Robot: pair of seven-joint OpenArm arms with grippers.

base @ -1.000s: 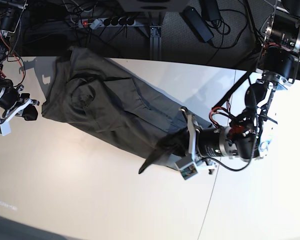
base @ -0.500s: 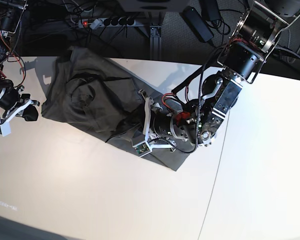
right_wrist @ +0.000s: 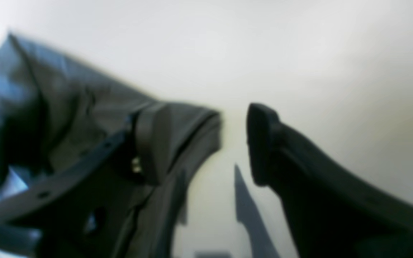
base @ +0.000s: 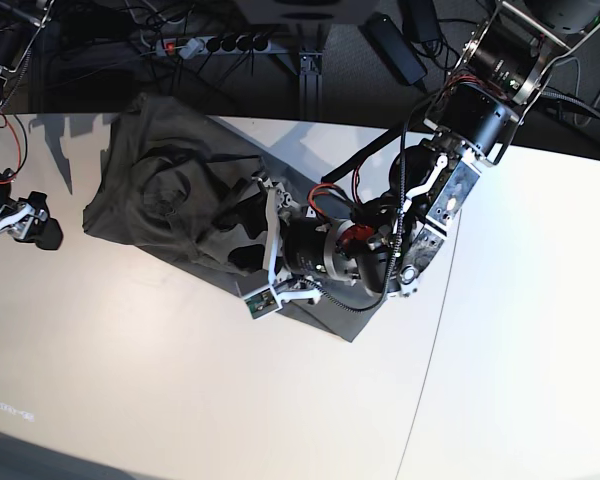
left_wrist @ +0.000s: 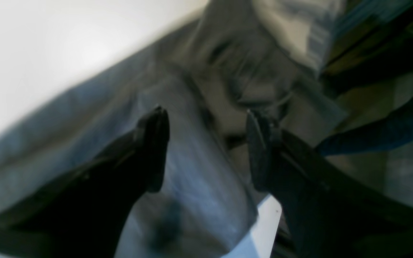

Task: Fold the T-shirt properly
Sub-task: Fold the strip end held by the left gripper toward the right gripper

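Fingers (left_wrist: 154,150) on the left gripper (base: 242,240) are spread wide, hovering over the T-shirt's (base: 170,195) middle, gripping nothing; right gripper (right_wrist: 199,143) is spread too, just off the shirt's edge; shirt's bunched on the white table (base: 160,380), toward its far side

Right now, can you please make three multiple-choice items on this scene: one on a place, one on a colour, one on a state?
1. Where is the left claw?
A. Over the T-shirt
B. Beyond the table's edge
C. Beside the power strip

2. What colour is the T-shirt?
A. Bright red
B. Dark grey-olive
C. White

3. How are the jaws of the right claw?
A. Shut on the cloth
B. Shut on nothing
C. Open

Key: 1 A, the base view shows it above the cloth; 2 B, the cloth looks dark grey-olive against the white table; 3 C, the right wrist view shows a wide gap between its fingers.
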